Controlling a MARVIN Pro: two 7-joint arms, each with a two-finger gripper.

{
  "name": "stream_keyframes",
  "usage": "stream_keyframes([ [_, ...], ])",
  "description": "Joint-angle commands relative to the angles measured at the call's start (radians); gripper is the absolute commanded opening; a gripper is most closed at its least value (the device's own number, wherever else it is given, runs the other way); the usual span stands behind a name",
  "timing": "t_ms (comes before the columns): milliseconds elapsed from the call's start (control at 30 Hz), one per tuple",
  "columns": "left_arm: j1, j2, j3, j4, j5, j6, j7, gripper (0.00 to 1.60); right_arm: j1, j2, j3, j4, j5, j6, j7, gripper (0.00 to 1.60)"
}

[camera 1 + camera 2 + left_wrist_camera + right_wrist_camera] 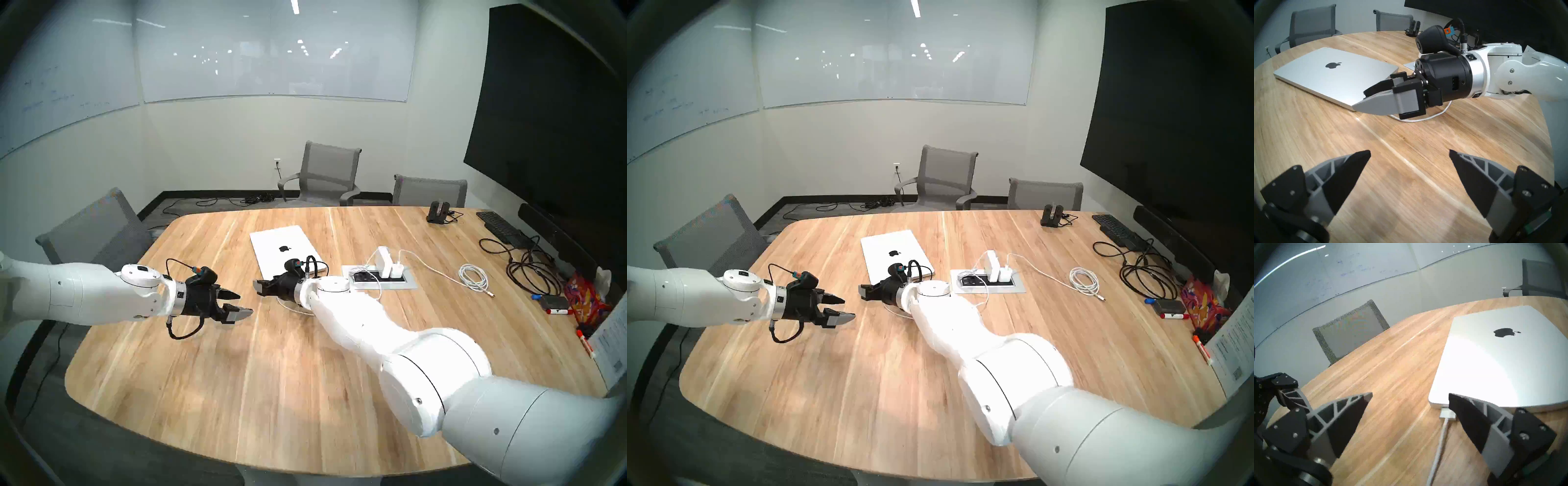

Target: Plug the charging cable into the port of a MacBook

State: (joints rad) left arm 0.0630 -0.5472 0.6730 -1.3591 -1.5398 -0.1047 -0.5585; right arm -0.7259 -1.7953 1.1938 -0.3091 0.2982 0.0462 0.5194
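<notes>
The closed silver MacBook (285, 244) (1491, 361) lies flat mid-table, apple logo up. My right gripper (257, 286) (1410, 394) hovers open and empty at the laptop's near left corner, low over the wood. The charging cable (1439, 446) (1423, 118) runs under that wrist, and its flat connector (1447, 413) rests against the laptop's thin near edge, just left of my right finger (1474, 421). The connector covers the port, so whether it is seated cannot be told. My left gripper (246, 303) (1410, 151) hangs open and empty to the left, pointing at the right gripper.
A recessed power box (380, 281) with white chargers (385, 263) sits right of the laptop. Further right lie a coiled white cord (473, 276), black cords (529, 271), a black keyboard (502, 229) and markers. Grey chairs (325, 176) ring the table.
</notes>
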Motion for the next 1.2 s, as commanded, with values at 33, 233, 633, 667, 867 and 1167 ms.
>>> stream_keyframes([
  [33,-0.018,-0.002,-0.013,0.002,-0.001,-0.003,0.002,1.6,0.042,-0.02,0.004,0.015,0.002,-0.022,-0.004,1.6],
  [233,-0.018,-0.002,-0.013,0.002,-0.001,-0.003,0.002,1.6,0.051,-0.023,0.007,0.032,0.003,-0.03,-0.003,1.6],
  [633,-0.018,-0.002,-0.013,0.002,-0.001,-0.003,0.002,1.6,0.068,-0.031,0.016,0.075,0.005,-0.043,-0.005,1.6],
  [667,-0.018,-0.002,-0.013,0.002,-0.001,-0.003,0.002,1.6,0.069,-0.031,0.016,0.078,0.005,-0.044,-0.004,1.6],
  [867,-0.018,-0.002,-0.013,0.002,-0.001,-0.003,0.002,1.6,0.078,-0.033,0.023,0.093,0.008,-0.042,-0.002,1.6],
  [1167,-0.018,-0.002,-0.013,0.002,-0.001,-0.003,0.002,1.6,0.091,-0.035,0.028,0.116,0.004,-0.041,0.006,1.6],
])
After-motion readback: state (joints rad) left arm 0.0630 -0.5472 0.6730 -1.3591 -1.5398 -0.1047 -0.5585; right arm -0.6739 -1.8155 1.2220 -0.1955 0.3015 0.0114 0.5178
